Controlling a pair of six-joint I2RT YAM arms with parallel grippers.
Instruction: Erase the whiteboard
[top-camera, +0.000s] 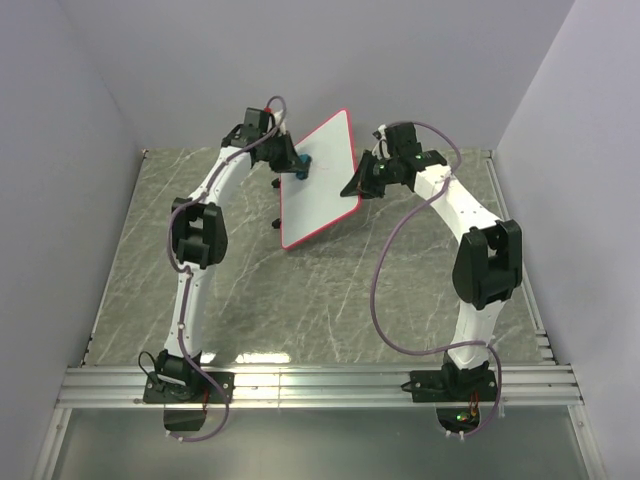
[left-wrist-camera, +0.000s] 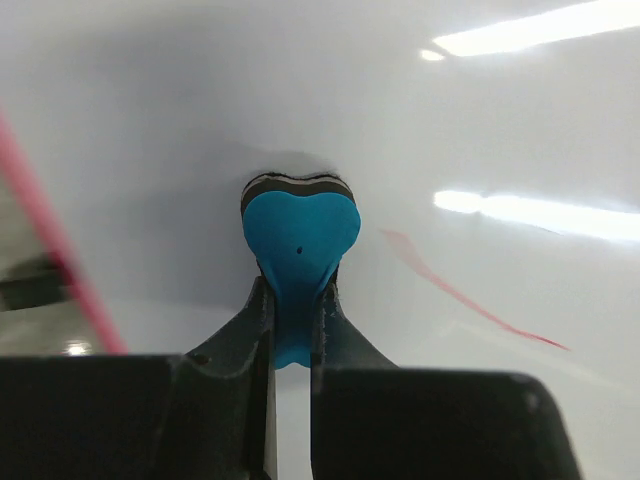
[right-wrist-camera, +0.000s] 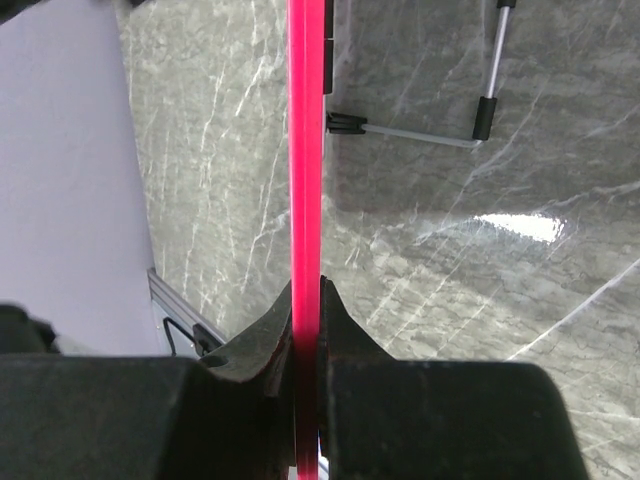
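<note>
The whiteboard (top-camera: 322, 180) hangs tilted over the far middle of the tabletop (top-camera: 330, 300), about twelve o'clock from the arm bases. Its pink-red rim runs from a high corner at one o'clock down to a low corner at seven. From above I cannot tell whether that low corner touches the marble.

The right claw (top-camera: 356, 185) is clamped on the rim at the board's three o'clock edge. The left claw (top-camera: 297, 165) comes in from nine o'clock, closed on a blue eraser (top-camera: 301, 163). Two of the board's small black feet (top-camera: 279, 222) stick out along the left edge.

There is open marble toward six o'clock, between the board and the metal rail (top-camera: 320, 385). The back wall (top-camera: 330, 60) stands close behind the top corner.

The left wrist camera adds what the overhead one cannot. The eraser's rounded head is pressed against the white face through a dark felt layer. A thin red stroke (left-wrist-camera: 470, 300) trails off at four o'clock from it, apart from the eraser.

The right wrist camera sees the rim edge-on, pinched between its fingers (right-wrist-camera: 345, 330). A wire leg (right-wrist-camera: 420, 133) with black tips pokes out at two o'clock.
</note>
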